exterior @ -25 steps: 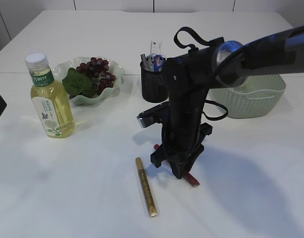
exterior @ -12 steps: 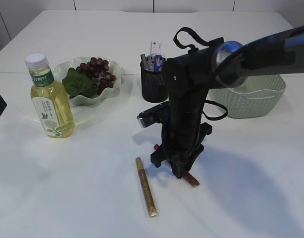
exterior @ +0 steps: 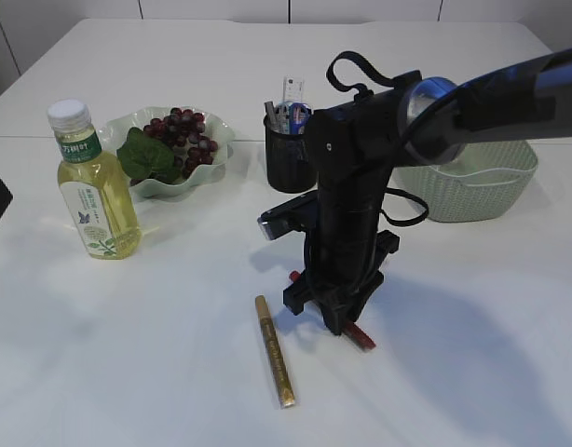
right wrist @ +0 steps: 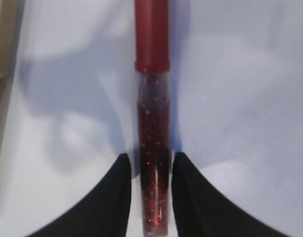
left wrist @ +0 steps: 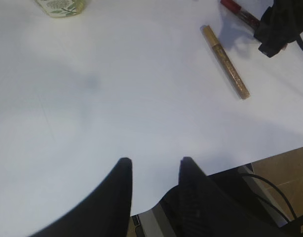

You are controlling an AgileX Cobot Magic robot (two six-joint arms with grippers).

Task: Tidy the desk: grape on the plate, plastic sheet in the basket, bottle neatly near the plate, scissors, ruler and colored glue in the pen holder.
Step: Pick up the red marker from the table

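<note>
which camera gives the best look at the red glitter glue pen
The right wrist view: the red glitter glue pen fills the frame, lying between the right end effector fingers. The exterior view shows only its ends under the arm; the left wrist view shows one end.

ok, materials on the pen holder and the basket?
Black cylindrical pen holder: looks like matte metal mesh, going by its fine grid texture. Pale green oval basket: likely moulded plastic with a woven pattern and smooth rim, though that's not certain.
</note>
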